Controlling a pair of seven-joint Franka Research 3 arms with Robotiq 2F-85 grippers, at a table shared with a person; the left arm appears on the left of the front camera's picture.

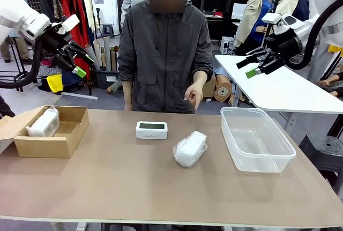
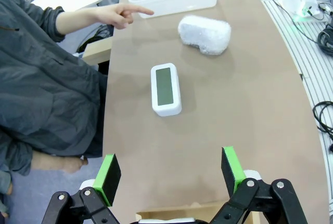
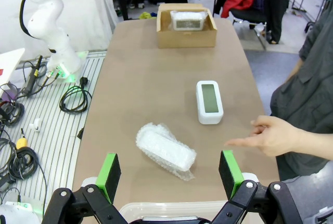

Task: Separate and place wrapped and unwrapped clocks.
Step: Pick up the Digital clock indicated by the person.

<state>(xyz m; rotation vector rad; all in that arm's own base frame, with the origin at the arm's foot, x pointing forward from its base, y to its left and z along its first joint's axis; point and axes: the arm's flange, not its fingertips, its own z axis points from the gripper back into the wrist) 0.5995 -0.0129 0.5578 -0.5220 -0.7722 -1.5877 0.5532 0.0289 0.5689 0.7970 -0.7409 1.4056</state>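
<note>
The left gripper (image 2: pixel 169 168) and right gripper (image 3: pixel 169 168) hang spread and empty above the table (image 1: pixel 123 188). The clock (image 1: pixel 151 129) lies mid-table near a bundle (image 1: pixel 190 148) (a hand (image 1: pixel 194 92) points down there); the second bundle (image 1: pixel 44 123) sits in the box (image 1: pixel 53 144).

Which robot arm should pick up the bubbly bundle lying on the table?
Probably the right: the wrapped bundle lies right of centre, nearer the open right gripper than the left gripper.
</note>
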